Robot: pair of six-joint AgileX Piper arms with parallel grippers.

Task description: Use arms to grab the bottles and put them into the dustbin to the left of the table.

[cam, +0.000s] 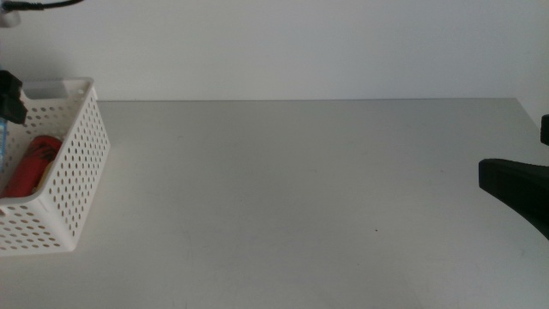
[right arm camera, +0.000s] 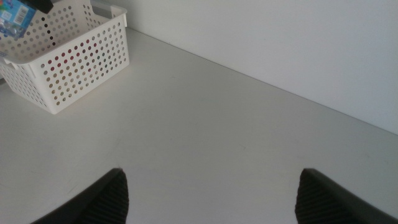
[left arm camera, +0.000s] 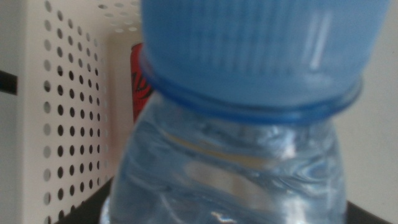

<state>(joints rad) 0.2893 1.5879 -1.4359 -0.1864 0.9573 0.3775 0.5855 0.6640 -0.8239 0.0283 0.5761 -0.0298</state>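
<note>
Your left gripper (cam: 9,96) is clasping the clear water bottle (left arm camera: 249,124) with its blue cap, holding it over the white perforated dustbin (cam: 73,172) at the table's (cam: 300,197) left end, where the red can (cam: 33,163) is lying, while your right gripper (right arm camera: 211,193) is waiting spread apart.

No text, brand, number or sign can be read in any view. The red can (left arm camera: 140,81) in the white dustbin (cam: 79,172) carries dark markings too blurred to make out, and the blue label on the water bottle (right arm camera: 13,15) shows only pale, unreadable smudges. The blue cap (left arm camera: 261,46) bears ridges alone.
</note>
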